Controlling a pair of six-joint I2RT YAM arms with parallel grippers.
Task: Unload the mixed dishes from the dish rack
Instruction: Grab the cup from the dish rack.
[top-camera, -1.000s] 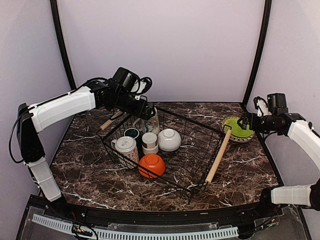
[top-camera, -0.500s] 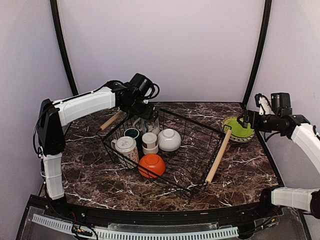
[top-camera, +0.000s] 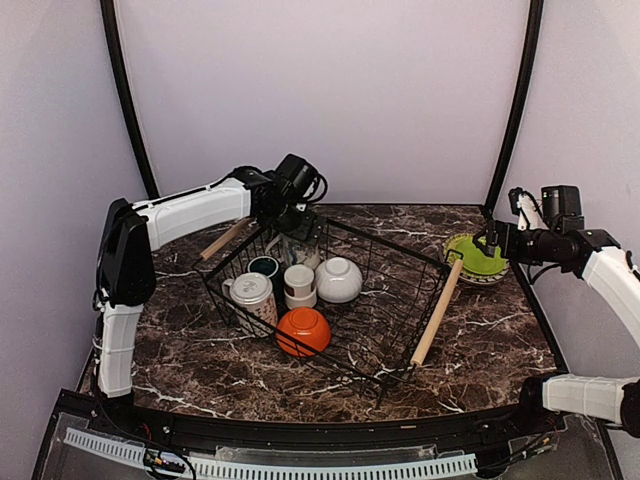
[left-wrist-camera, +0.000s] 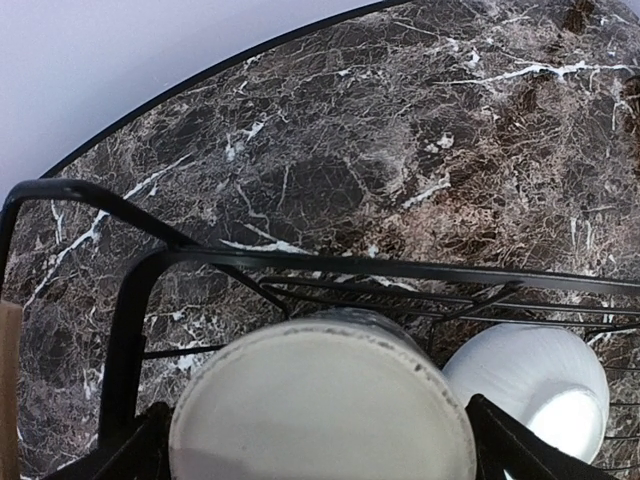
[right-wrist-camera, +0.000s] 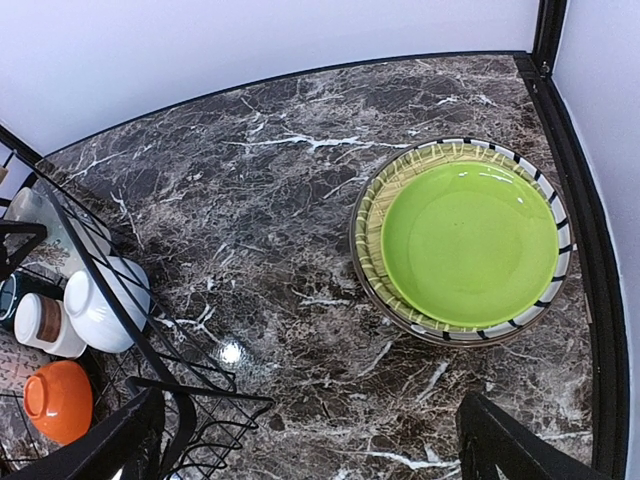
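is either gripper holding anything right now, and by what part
Nothing. The left gripper stands open astride an upturned mug in the dish rack; the right gripper is open, empty.

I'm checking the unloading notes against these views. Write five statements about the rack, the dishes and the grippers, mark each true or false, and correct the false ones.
1. The lime-green plate lies on a stack of plates on the table, outside the dish rack. True.
2. The orange bowl stands on the table beside the rack. False: it lies upside down inside the rack.
3. The left gripper and the right gripper are both open. True.
4. The right gripper hangs over the rack. False: it hangs over the stack of plates, beside the rack.
5. The left gripper straddles an upturned mug in the rack's far left corner. True.
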